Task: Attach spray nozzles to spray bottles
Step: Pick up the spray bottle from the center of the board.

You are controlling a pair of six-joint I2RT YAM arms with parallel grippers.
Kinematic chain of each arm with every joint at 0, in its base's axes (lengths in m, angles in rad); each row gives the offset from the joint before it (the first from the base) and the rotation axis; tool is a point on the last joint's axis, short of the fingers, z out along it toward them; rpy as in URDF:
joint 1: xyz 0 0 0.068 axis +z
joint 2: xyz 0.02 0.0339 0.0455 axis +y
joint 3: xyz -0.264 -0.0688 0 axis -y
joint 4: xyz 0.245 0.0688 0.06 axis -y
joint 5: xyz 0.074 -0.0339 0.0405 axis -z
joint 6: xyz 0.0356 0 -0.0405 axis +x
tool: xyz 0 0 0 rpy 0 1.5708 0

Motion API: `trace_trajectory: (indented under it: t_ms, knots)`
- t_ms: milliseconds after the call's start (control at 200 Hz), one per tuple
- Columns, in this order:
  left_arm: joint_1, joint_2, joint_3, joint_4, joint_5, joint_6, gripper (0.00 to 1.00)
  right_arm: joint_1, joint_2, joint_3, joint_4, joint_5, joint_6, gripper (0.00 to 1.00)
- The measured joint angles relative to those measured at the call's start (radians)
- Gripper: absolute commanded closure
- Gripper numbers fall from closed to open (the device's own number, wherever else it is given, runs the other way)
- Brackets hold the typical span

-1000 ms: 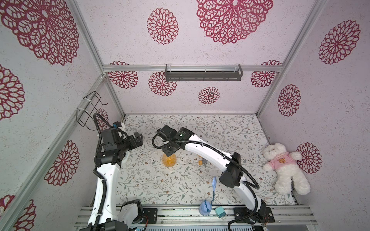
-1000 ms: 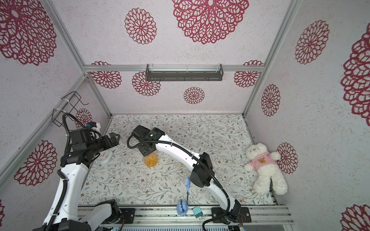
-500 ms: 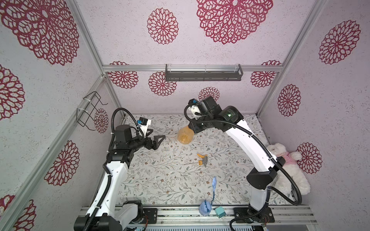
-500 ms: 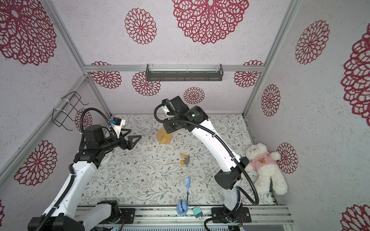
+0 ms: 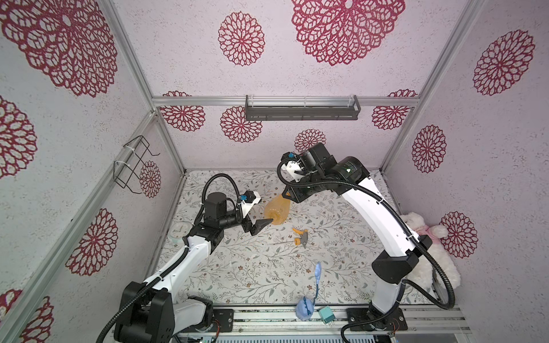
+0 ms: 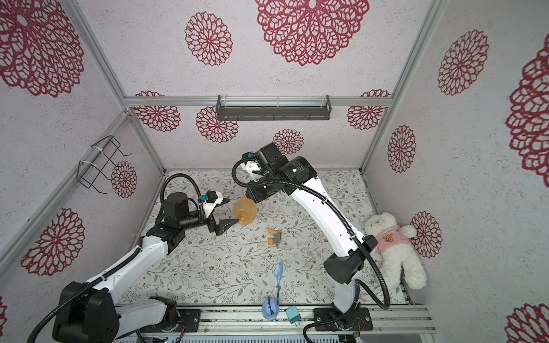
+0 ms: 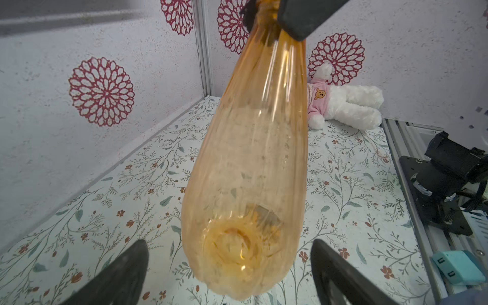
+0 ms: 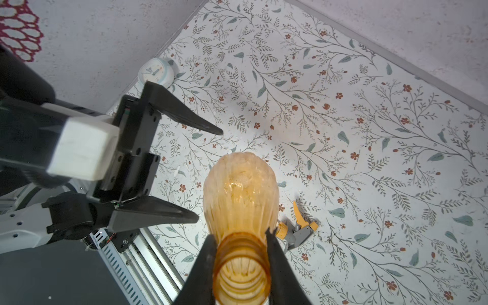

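Bottle [image 5: 276,211] of translucent orange plastic, small and pear-shaped, is clamped at its narrow neck by the right hand [image 8: 240,236] and held above the flowered worktop [image 5: 237,267]. Its rounded base sits just ahead of the left hand [image 8: 210,174], which is spread wide and holds nothing. The right wrist view looks into the open mouth, the left wrist view shows the base, and both top views show the grey trigger sprayer head [image 5: 299,237], with orange trigger and thin dip tube, lying on the worktop apart from both hands. The bottle's long axis slants, neck up toward the right hand and base down toward the left.
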Motion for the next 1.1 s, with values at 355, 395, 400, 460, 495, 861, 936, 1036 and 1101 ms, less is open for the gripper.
trace_trajectory:
  t_ms: [355,395,400,460,495,861,936,1036,1101]
  knots:
    - [-0.013,0.113,-0.013,0.106,0.084,0.044,0.03,-0.002,0.000,-0.013,0.011,-0.042,-0.057,1.00]
    - [-0.016,0.118,-0.013,0.106,0.087,0.050,0.03,-0.002,0.000,-0.014,0.011,-0.044,-0.062,1.00]
    - [-0.016,0.118,-0.013,0.106,0.087,0.051,0.03,-0.002,0.000,-0.014,0.011,-0.044,-0.063,1.00]
    - [-0.023,0.129,-0.009,0.106,0.090,0.058,0.03,-0.003,0.000,-0.015,0.011,-0.045,-0.070,1.00]
    - [-0.025,0.135,-0.005,0.106,0.092,0.061,0.03,-0.003,0.000,-0.015,0.011,-0.045,-0.072,1.00]
    - [-0.029,0.204,0.054,0.052,0.147,0.104,0.03,0.019,-0.020,-0.078,0.082,-0.047,-0.183,1.00]
    - [-0.032,0.207,0.055,0.038,0.160,0.111,0.03,0.026,-0.042,-0.121,0.113,-0.048,-0.202,1.00]
    - [-0.039,0.207,0.064,0.017,0.181,0.113,0.03,0.030,-0.068,-0.159,0.149,-0.062,-0.222,1.00]
    - [-0.043,0.207,0.070,0.014,0.195,0.113,0.03,0.031,-0.081,-0.171,0.168,-0.079,-0.239,1.00]
